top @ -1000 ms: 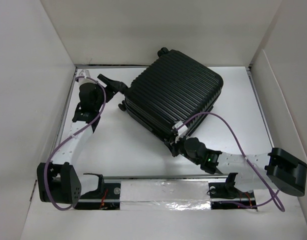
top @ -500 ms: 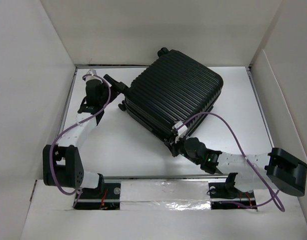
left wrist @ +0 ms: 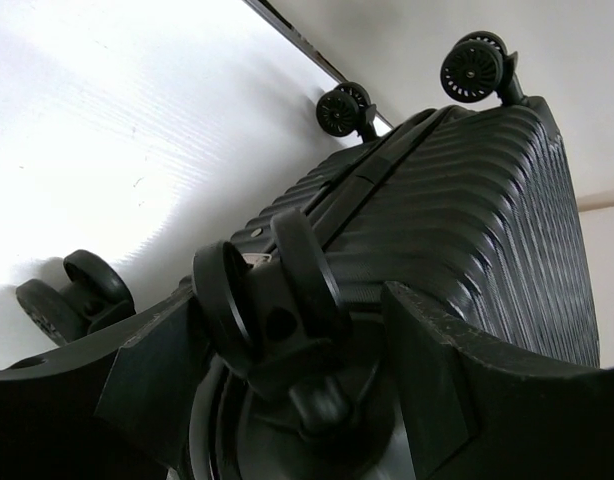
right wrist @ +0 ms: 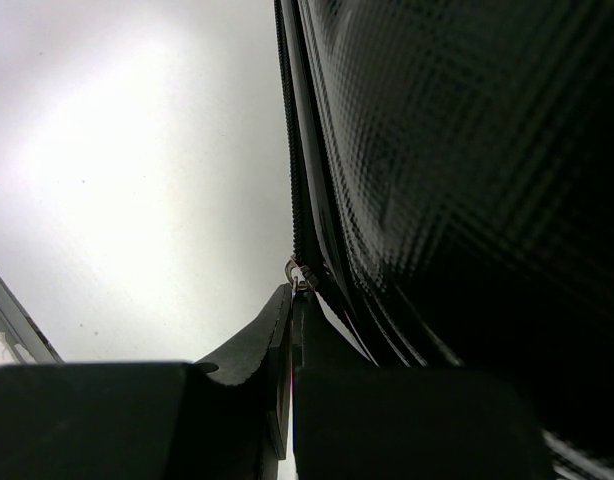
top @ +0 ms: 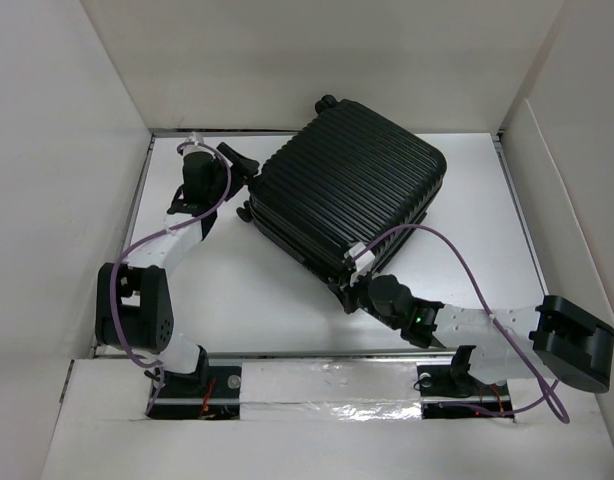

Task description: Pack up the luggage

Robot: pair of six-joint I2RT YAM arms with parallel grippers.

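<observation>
Where the luggage lies: the luggage (top: 352, 195) rests flat on the white table (top: 467, 250), turned at an angle, ribbed shell up and closed, its wheeled end toward the far left.
Left gripper: the left gripper (top: 242, 165) is at the wheeled end, jaws spread wide.
Left gripper, contact: in the left wrist view one caster wheel (left wrist: 277, 290) sits between the two fingers (left wrist: 157, 370) — whether either pad presses on it cannot be told.
Other wheels: two more wheels (left wrist: 477, 68) show at the far side of that end, and another (left wrist: 77, 290) sits on the case to the left.
Right gripper: the right gripper (top: 349, 290) is at the near corner of the luggage, fingers closed together.
Right gripper, hold: its tips (right wrist: 287, 320) pinch the zipper pull (right wrist: 299, 275), whose small metal ring sits on the zipper line running up the case edge.
Writing: a white camera housing sits on the right gripper, where the purple cable (top: 457, 250) ends — any writing on it is too small to read.
Light: a green light (top: 419, 320) glows on the right arm.
</observation>
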